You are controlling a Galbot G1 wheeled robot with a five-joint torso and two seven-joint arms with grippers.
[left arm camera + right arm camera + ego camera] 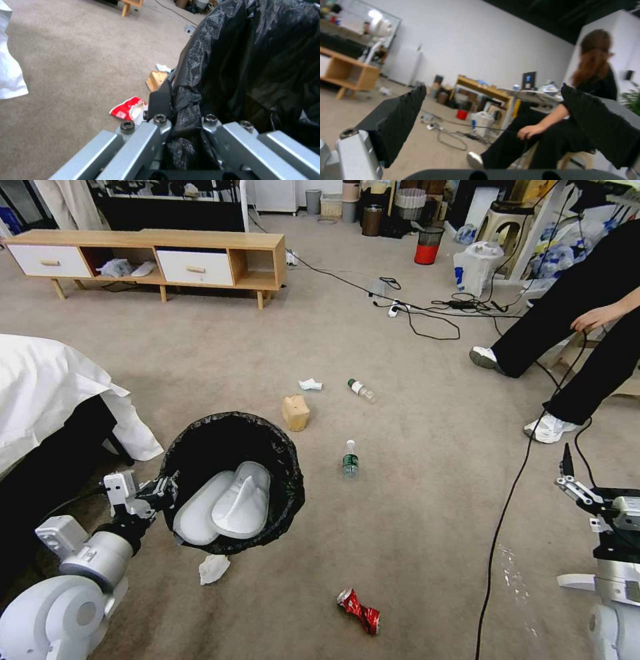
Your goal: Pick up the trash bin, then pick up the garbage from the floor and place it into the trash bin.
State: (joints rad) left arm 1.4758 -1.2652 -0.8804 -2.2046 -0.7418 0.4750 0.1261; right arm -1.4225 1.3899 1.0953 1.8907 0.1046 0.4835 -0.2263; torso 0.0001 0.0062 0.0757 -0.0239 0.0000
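Left gripper (pixel 163 492) fingers pinch trash bin (pixel 230 481) rim, bin tilted over floor | right gripper (pixel 493 125) fingers spread, idle | crushed red can (pixel 359 611) near | keep bin mouth upward.

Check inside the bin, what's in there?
Two flat white slippers lie side by side in the bin, on its black liner. Anything under them is covered. The left hand grips the bin's rim.

The trash bin (pixel 200 460), lined with a black bag, is tilted; bottles (pixel 350 459), brown bag (pixel 295 412), tissue (pixel 213 568) and red can (pixel 359 611) lie on the carpet.
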